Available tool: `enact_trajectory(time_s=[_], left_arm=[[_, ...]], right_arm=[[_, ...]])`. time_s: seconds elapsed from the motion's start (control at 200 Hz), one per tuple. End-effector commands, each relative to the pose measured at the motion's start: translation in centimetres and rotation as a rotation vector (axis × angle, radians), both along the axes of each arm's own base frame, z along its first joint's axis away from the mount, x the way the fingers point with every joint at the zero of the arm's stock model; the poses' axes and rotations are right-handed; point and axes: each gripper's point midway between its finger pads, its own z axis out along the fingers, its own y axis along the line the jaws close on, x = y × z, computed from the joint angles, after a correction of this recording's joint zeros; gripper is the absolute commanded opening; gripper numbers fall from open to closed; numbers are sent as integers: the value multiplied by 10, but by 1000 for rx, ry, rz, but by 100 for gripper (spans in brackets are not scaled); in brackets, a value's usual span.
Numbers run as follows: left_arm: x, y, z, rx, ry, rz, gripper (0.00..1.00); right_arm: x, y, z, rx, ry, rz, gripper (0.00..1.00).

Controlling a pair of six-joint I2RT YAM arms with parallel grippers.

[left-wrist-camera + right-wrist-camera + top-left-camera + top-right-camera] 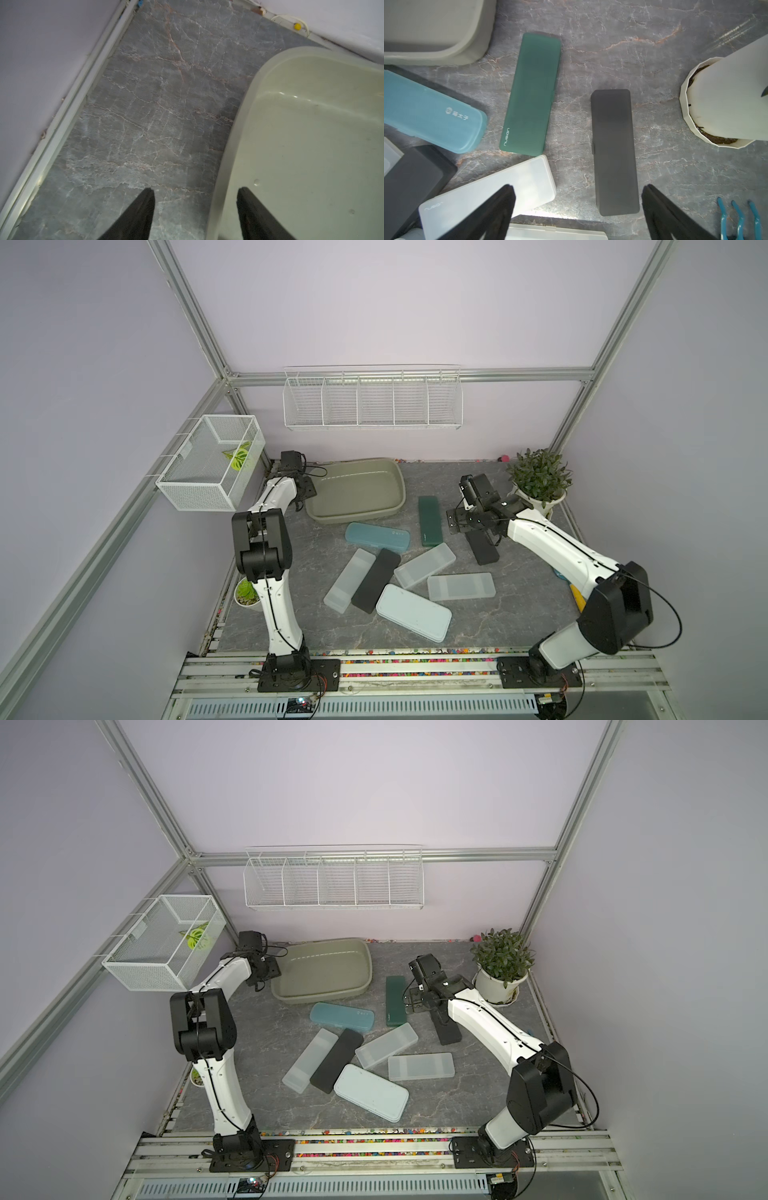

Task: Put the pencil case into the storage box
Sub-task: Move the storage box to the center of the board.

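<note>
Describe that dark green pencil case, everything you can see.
The dark green pencil case is a long, slim, rounded-corner rectangle of matte plastic, closed, with pale "nusign" lettering near one end and a small latch on one long side. It lies flat on the grey marbled tabletop, just right of the storage box without touching it. The corner of a frosted white case seems to touch its near end.

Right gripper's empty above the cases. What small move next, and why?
Probably lower the right gripper onto the dark grey pencil case: its jaws stand open, the case's end lies between them, and the storage box holds no case.
</note>
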Motion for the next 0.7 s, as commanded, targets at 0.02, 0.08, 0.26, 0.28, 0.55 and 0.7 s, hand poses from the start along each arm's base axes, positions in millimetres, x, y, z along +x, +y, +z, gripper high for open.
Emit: enact_trajectory(time_s=[0.02,0.08,0.26,0.28,0.55,0.7], left_arm=[[2,-12,-12,-50,58,-63,60],[4,-15,-16,-61,64,-78,55],[4,-35,-24,-114,78,-163,33],[4,-38,-25,-116,79,-173,31],[-7,-99,-26,-179,89,-350,13],[-20,-129,-30,-159,113,-413,9]], right_arm=[[0,-6,-3,-43,27,-25,99],[0,-6,-6,-51,38,-24,99],[0,-6,-11,-63,54,-18,99],[0,-6,-11,-65,55,-18,99],[-4,-15,-13,-96,63,-17,99],[-10,-26,-15,-96,76,-46,99]])
